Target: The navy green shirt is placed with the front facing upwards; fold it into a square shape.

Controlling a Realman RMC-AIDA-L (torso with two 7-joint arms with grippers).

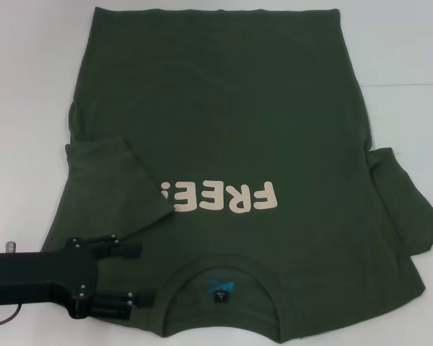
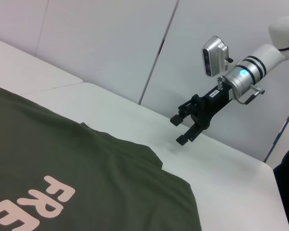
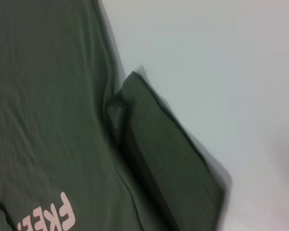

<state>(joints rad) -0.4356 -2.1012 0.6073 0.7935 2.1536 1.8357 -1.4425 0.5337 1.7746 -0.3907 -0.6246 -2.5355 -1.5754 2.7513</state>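
**Left sleeve folded in, right sleeve waiting**

I begin with the left gripper (image 1: 146, 272). It hovers just beside the collar (image 1: 224, 267) of the navy green shirt (image 1: 224, 115), over the shoulder on the robot's left. Its two black fingers (image 1: 127, 250) stand spread apart and I see no cloth between them.

The right gripper (image 2: 185, 129) is out of the head view. In the left wrist view it hangs over the bare white table (image 2: 221, 168), well apart from the shirt, and its fingers are also spread with nothing in them.

The shirt lies flat on the table, front upwards, with the collar toward the robot and the cream "FREE!" print (image 1: 220, 198) just beyond the collar. The left sleeve (image 1: 112, 180) lies folded inward over the body of the shirt and touches the end of the print. The right sleeve (image 1: 404, 209) lies outside the body, a little bunched.

I judge that the cloth is light, soft and limp. It has no stiffness, so it will hang down and drag when I lift it, and it may wrinkle. It is not fragile and not slippery. For the next fold I would pinch the right sleeve at its outer hem, or the shoulder seam beside the collar.
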